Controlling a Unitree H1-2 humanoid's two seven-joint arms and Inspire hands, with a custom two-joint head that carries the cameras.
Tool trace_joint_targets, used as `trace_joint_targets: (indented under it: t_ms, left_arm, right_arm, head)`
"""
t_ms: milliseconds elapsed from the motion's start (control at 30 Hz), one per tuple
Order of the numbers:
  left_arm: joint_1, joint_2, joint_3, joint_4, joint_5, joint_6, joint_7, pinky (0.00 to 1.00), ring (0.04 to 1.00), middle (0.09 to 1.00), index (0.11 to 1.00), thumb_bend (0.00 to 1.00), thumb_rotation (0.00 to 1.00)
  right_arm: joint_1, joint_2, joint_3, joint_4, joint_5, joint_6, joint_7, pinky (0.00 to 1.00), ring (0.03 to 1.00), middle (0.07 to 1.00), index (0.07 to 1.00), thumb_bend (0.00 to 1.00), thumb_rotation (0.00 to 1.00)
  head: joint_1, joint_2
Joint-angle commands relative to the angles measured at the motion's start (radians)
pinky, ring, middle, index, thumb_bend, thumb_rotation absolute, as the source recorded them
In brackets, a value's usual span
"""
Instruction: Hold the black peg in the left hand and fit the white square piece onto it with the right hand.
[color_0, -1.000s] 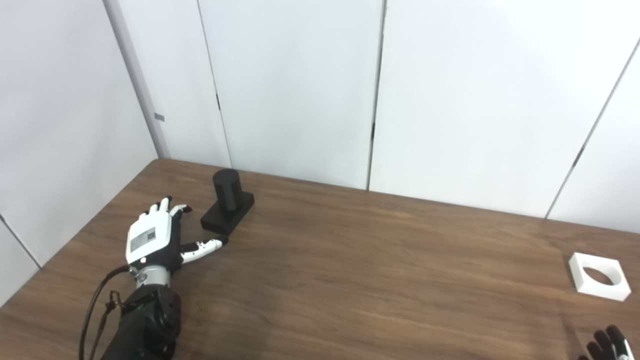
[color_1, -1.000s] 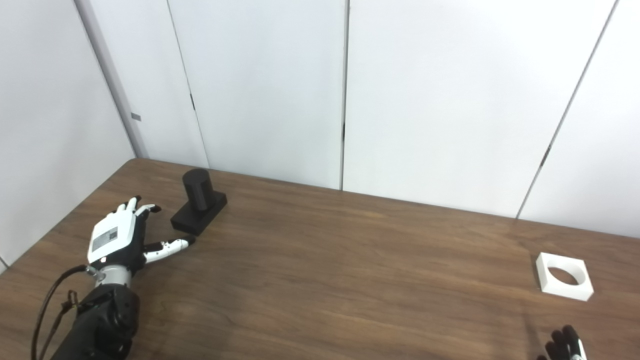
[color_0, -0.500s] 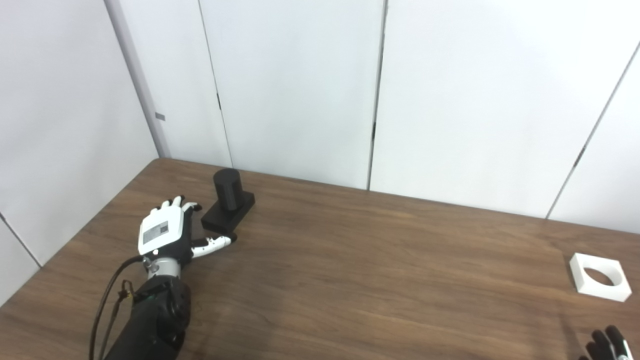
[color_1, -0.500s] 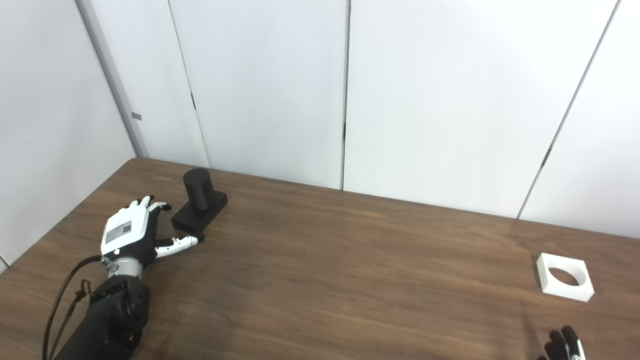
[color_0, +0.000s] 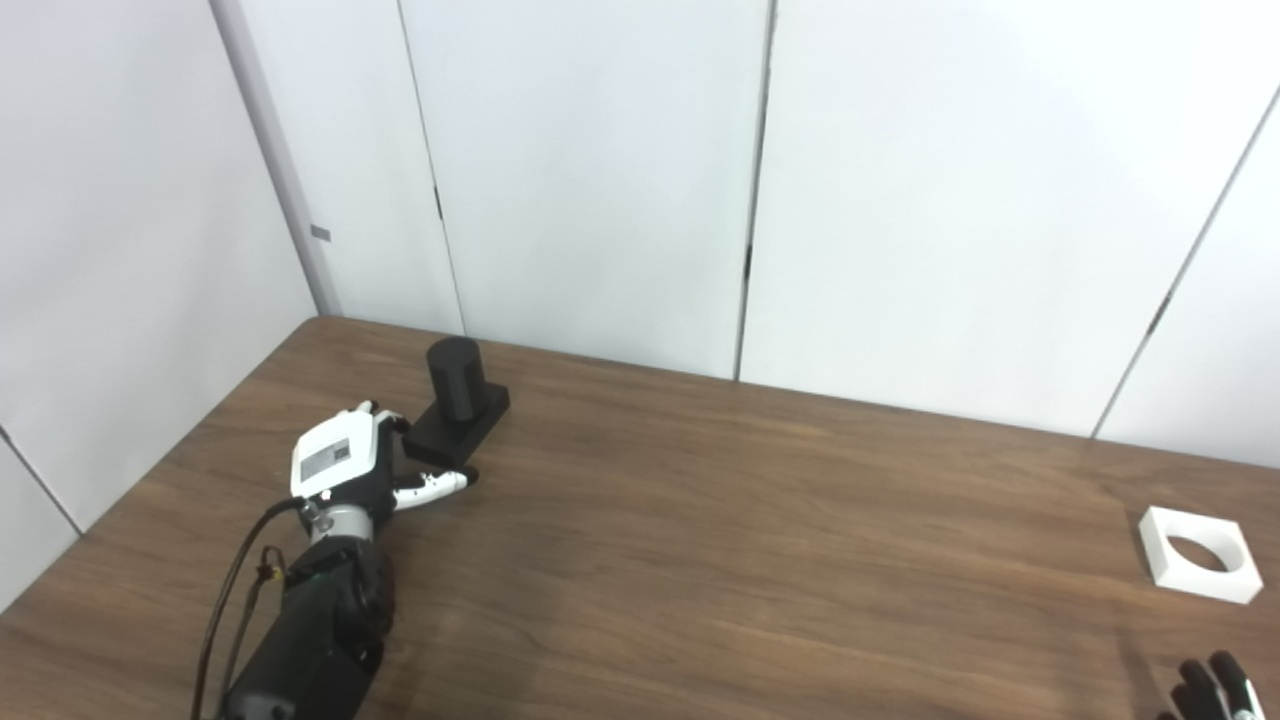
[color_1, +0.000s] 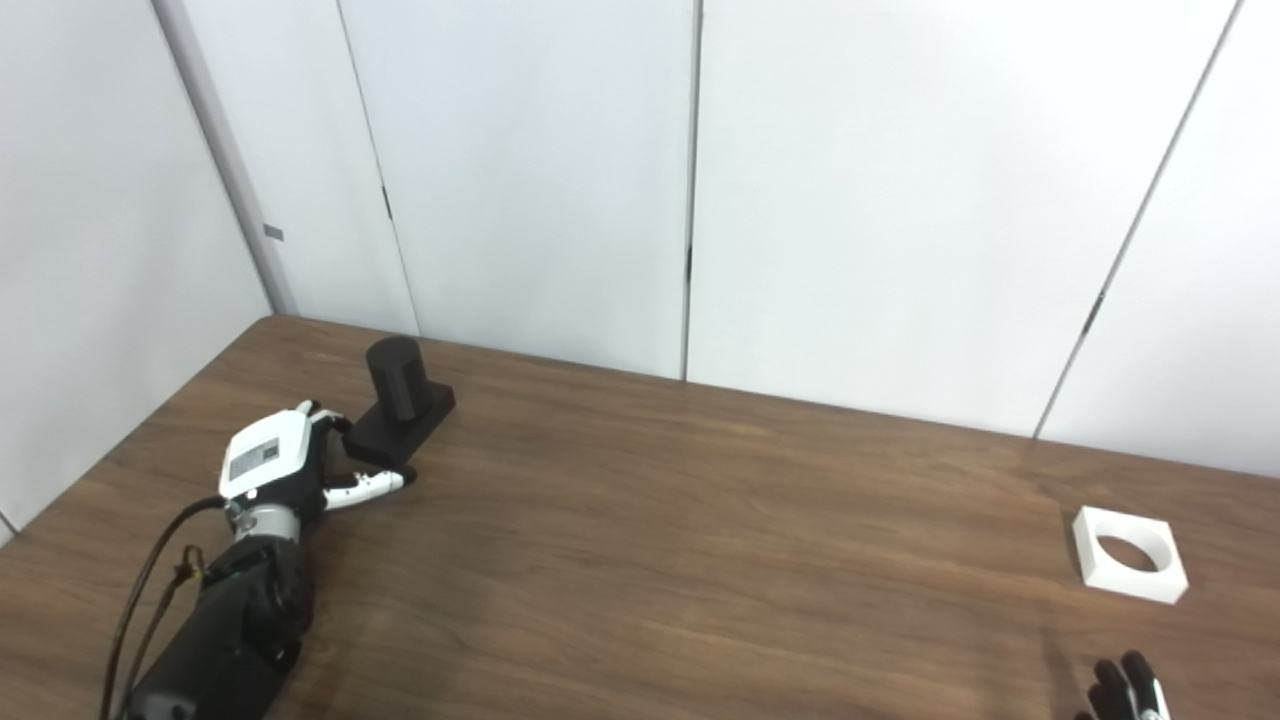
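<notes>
Over the last second the left hand (color_0: 340, 465) has slid forward across the worktop (color_0: 700, 540) toward the black peg (color_0: 455, 378), and it now sits right at the near-left edge of the peg's square base (touching or a hair short, the views don't settle it). Its fingers are spread and hold nothing, with the thumb (color_0: 435, 485) stretched along the front of the base. I judge this the last part of the reach: the hand is placed to close on the base, but no grasp is made yet.

The peg stands upright on its base at about 10 o'clock on the worktop, near the far left corner. The white square piece (color_0: 1198, 553) lies flat at about 3 o'clock, well apart from the peg, its round hole facing up. It has not moved.

The right hand (color_0: 1215, 690) shows only as dark fingertips at the bottom right edge, at about 5 o'clock, near the white piece but not on it; whether it is spread or curled I cannot tell.

No containers are in view (the white piece's hole is empty).
</notes>
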Motion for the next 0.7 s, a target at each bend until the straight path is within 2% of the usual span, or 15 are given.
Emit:
trace_joint_targets:
  t_ms: [0,233,433,667]
  left_arm:
    - [-0.058,0.021,0.006,-0.002,0.025,0.003,0.030,0.97,0.969,0.952,0.777,0.94,0.63]
    - [-0.077,0.009,0.013,0.011,0.047,0.003,0.014,1.00,0.971,0.946,0.775,0.94,0.64]
    - [-0.082,0.000,0.019,0.012,0.065,0.003,0.005,0.98,0.955,0.923,0.764,0.92,0.65]
    - [-0.103,-0.007,0.019,0.044,0.075,0.003,0.032,0.94,0.924,0.882,0.725,0.90,0.64]
  right_arm:
    - [0.001,0.027,0.007,-0.008,-0.001,0.006,0.002,1.00,1.000,0.984,1.000,0.71,1.00]
    - [0.003,0.027,0.006,-0.012,0.004,0.011,0.002,1.00,1.000,0.981,1.000,0.71,1.00]
    - [0.005,0.027,0.008,-0.020,0.004,0.012,0.003,1.00,1.000,0.988,1.000,0.70,1.00]
    - [0.006,0.030,0.011,-0.027,-0.007,0.025,-0.004,1.00,1.000,0.989,1.000,0.71,1.00]
  head:
    - [0.000,0.001]
    - [-0.002,0.008]
    - [-0.004,0.011]
    - [-0.006,0.010]
